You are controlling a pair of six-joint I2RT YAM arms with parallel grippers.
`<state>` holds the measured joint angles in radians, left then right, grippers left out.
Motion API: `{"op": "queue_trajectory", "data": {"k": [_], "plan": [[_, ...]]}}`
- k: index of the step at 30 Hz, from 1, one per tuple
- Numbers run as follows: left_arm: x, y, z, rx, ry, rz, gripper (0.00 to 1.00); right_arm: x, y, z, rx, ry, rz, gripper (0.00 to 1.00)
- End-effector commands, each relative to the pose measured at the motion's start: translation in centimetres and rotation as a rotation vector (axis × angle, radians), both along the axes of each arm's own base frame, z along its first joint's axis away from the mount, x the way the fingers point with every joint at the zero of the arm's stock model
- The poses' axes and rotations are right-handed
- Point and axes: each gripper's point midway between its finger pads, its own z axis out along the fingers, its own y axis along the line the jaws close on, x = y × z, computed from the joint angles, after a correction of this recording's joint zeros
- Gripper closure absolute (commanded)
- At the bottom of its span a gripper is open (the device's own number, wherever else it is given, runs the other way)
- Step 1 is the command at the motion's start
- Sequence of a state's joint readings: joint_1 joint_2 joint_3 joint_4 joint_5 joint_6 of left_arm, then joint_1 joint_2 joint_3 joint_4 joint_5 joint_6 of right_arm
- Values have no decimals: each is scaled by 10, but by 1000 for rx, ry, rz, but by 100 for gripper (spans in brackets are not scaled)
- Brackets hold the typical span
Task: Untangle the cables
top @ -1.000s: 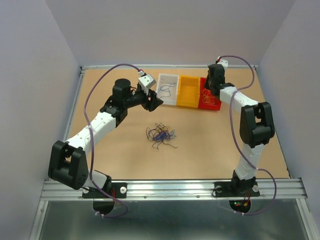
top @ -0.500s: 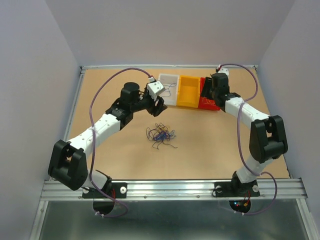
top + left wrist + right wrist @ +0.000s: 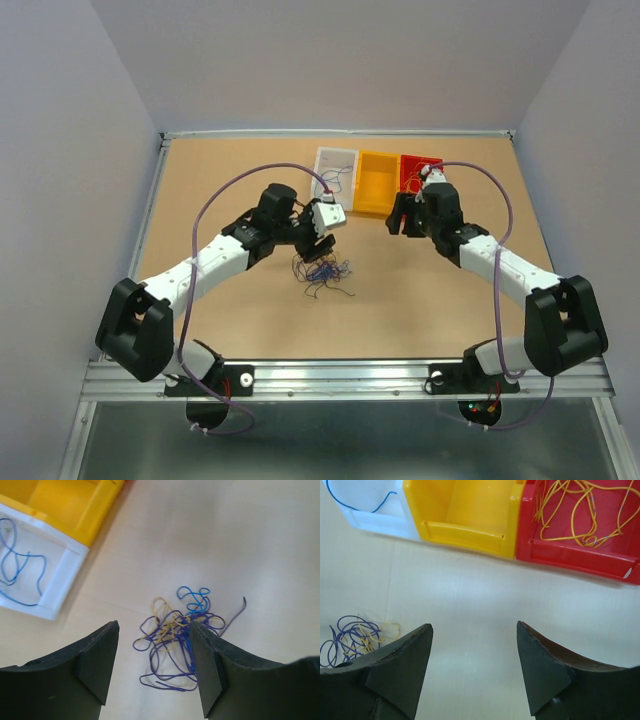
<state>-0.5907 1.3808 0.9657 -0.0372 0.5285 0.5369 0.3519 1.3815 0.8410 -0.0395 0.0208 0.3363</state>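
Finding the cables (image 3: 175, 640) lying in one tangled heap on the desk (image 3: 400, 310), near its middle, with blue, dark purple and yellow strands mixed together. Noting the left hand (image 3: 153, 625) hanging just above the heap, released, fingers spread and gripping nothing. Noting the right hand (image 3: 473, 627) hovering over bare desk in front of the bins, likewise released and holding nothing. Recording a white bin (image 3: 340, 160), a yellow bin (image 3: 378, 180) and a red bin (image 3: 412, 163) standing side by side toward the far side. Observing a blue strand (image 3: 20, 575) lying in the white bin and yellow strands (image 3: 580, 510) lying in the red bin.
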Motion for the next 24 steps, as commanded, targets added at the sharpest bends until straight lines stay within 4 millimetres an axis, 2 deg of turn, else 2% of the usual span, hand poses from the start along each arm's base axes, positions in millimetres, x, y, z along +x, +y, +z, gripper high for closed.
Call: {"op": "queue_trajectory", "data": {"k": [1, 3, 7, 9, 12, 15, 17, 18, 22, 24], "plan": [[-31, -8, -23, 95, -8, -138, 31, 1, 5, 19, 26, -77, 11, 26], [-35, -14, -36, 137, -2, -148, 32, 1, 5, 19, 27, -77, 12, 26], [-42, -21, -61, 204, 48, -178, 43, -1, 5, 22, 33, -88, 13, 26], [-41, -22, -76, 251, 71, -168, 50, -1, 3, 22, 31, -92, 7, 26], [-34, -22, -87, 284, 87, -142, 58, -4, 4, 26, 39, -104, 13, 26], [-30, -22, -88, 285, 78, -124, 65, -8, 3, 30, 45, -121, 16, 26], [-30, -22, -86, 278, 71, -120, 86, -9, 2, 33, 47, -130, 19, 26], [-30, -22, -83, 272, 66, -121, 100, -11, 2, 34, 48, -136, 20, 26], [-36, -24, -71, 235, 49, -143, 100, -12, 2, 39, 57, -156, 24, 26], [-39, -26, -57, 198, 26, -154, 100, -14, 8, 40, 71, -156, 57, 27]]}}
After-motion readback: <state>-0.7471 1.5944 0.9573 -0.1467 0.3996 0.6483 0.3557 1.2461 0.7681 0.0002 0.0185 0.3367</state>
